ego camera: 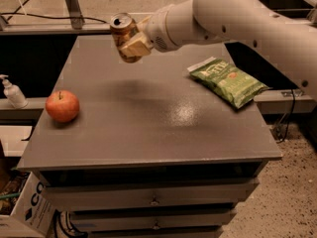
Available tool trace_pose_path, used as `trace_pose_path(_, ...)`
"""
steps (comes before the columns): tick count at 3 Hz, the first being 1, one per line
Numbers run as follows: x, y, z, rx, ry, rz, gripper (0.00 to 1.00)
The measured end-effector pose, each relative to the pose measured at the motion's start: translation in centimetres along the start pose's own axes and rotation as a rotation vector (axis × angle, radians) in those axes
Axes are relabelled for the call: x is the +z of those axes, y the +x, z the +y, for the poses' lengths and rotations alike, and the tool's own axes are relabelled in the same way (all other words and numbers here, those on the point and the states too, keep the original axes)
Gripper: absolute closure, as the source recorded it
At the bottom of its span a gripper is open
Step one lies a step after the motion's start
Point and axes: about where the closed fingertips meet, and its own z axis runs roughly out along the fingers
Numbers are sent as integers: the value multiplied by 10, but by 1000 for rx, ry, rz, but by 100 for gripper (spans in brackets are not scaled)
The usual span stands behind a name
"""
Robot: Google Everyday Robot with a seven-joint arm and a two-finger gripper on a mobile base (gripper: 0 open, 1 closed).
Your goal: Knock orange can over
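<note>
The orange can (123, 33), with a silver top and an orange-and-tan label, hangs above the back left of the grey table (148, 133). It is raised off the surface and tilted slightly. My gripper (132, 37) reaches in from the right and is shut on the can, with one tan finger (135, 46) across its lower front. The white arm (237, 14) stretches from the upper right.
A red-orange apple (62, 105) lies near the table's left edge. A green chip bag (229, 81) lies at the right. A white pump bottle (13, 92) stands off the table to the left. Drawers (153, 200) run below the front edge.
</note>
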Motion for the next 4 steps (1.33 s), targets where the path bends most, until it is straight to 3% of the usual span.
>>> trace_pose_path(1,-23,26,-13,-27,43,199,100)
trace_pose_path(2,-47,69,-24,-12,64,394,100)
trace_pose_path(3,-68,113,-27,6,65,573,100)
trace_pose_path(4,-82,139,-21,-14,51,707,100)
